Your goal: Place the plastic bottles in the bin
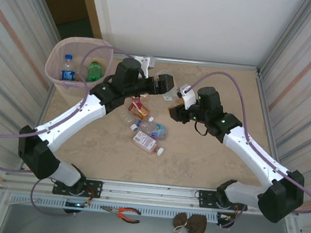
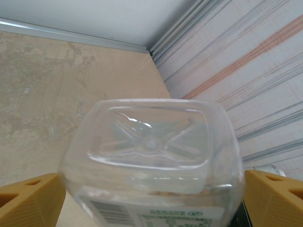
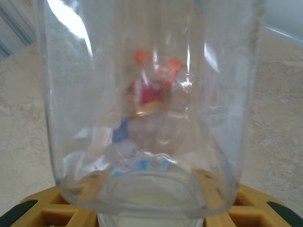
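Note:
The pale pink bin [image 1: 53, 68] stands at the back left with a blue-labelled bottle [image 1: 67, 70] and a green bottle [image 1: 95, 71] inside. Several plastic bottles lie mid-table: one red-orange [image 1: 139, 110], one blue [image 1: 157, 130], one with a pink label [image 1: 145, 141]. My left gripper [image 1: 169, 91] [image 2: 154, 201] is closing on a clear bottle with a white label [image 2: 151, 142]. Its base points towards my left gripper. My right gripper [image 1: 176, 112] [image 3: 151, 201] is shut on the neck end of the same clear bottle [image 3: 151, 71].
Corrugated walls close in both sides, and a white wall stands behind the table's back edge. A white fitting [image 1: 146, 64] sits on my left wrist. Pliers [image 1: 128, 214] and a brown pouch [image 1: 191, 225] lie on the front ledge below the arm bases.

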Action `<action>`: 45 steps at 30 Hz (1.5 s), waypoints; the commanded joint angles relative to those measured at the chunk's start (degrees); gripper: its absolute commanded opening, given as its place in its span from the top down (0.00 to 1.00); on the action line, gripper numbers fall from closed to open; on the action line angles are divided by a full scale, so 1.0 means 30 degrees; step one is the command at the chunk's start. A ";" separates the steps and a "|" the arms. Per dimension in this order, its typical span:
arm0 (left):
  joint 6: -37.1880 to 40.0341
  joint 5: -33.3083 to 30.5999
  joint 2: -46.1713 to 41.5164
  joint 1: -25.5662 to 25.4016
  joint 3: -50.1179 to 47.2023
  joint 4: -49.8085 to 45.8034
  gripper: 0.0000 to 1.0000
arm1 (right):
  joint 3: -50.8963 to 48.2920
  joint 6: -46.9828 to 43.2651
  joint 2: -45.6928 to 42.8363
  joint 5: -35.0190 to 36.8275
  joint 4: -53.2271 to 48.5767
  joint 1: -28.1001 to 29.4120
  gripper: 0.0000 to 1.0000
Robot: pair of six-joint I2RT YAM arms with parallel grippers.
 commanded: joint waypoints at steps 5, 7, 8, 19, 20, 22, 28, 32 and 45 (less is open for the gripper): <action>-0.0465 -0.0446 0.0078 -0.0753 -0.0508 0.1706 0.18 | 0.0829 0.1351 -0.0408 -0.0062 0.0964 0.0172 0.69; -0.0508 -0.0196 0.0076 -0.0797 -0.0674 0.2030 0.19 | 0.0832 0.1498 -0.0449 -0.0062 0.1051 0.0172 0.69; -0.0507 -0.0146 0.0065 -0.0835 -0.0703 0.2070 0.19 | 0.0817 0.1543 -0.0446 -0.0067 0.1071 0.0172 0.69; -0.0239 -0.0028 0.0109 -0.1090 -0.0984 0.2255 0.26 | 0.0911 0.2080 -0.0684 -0.0366 0.1332 0.0172 0.69; -0.0155 -0.0046 0.0081 -0.1119 -0.0984 0.2269 0.27 | 0.0922 0.2112 -0.0721 -0.0369 0.1304 0.0172 0.69; -0.0076 -0.0132 0.0038 -0.1149 -0.0984 0.2280 0.28 | 0.0939 0.2108 -0.0763 -0.0337 0.1223 0.0177 0.69; 0.0303 -0.0759 -0.0356 -0.1149 -0.0722 0.1939 0.32 | 0.1062 0.2154 -0.1034 -0.0031 0.0879 0.0231 0.58; 0.0569 -0.1315 -0.0622 -0.1149 -0.0293 0.1302 0.34 | 0.1186 0.2146 -0.1312 0.0166 0.0646 0.0288 0.38; 0.1517 -0.2268 -0.2174 0.0846 0.2020 -0.2188 0.36 | 0.1769 0.2115 -0.4214 0.1750 -0.1435 0.0512 0.20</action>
